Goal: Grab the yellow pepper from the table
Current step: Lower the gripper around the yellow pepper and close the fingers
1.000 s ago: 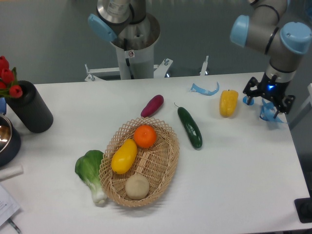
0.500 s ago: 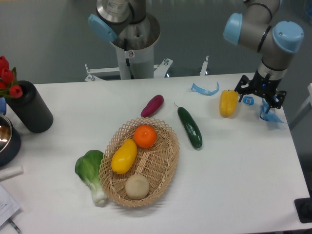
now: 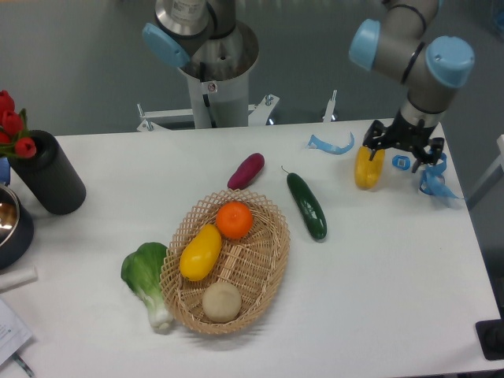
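The gripper (image 3: pixel 402 148) hangs just right of the yellow pepper (image 3: pixel 368 168).

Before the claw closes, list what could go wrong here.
1. The claw sits toward the right end of the yellow pepper, not over its middle; closing there could pinch only an edge, and the glossy pepper could slip.
2. Blue plastic scraps lie just right of the claw; a finger might snag one.
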Motion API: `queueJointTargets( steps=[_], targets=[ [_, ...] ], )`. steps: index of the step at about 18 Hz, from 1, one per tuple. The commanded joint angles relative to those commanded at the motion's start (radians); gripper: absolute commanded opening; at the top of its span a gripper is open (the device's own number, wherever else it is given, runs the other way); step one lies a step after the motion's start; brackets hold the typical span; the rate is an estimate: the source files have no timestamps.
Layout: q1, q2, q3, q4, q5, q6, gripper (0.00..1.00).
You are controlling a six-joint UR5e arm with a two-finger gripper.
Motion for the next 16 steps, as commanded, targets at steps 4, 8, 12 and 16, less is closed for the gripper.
queueJointTargets(
  steps=[4, 8, 12, 16],
  targets=[
    [-0.009, 0.011, -0.037, 0.003, 0.015, -0.003, 1.00],
    [-0.009, 0.008, -0.040, 0.008, 0.018, -0.005, 1.00],
    [-0.006, 0.006, -0.031, 0.009, 0.018, -0.003, 1.00],
    [-0.008, 0.002, -0.040, 0.015, 0.020, -0.002, 1.00]
  ],
)
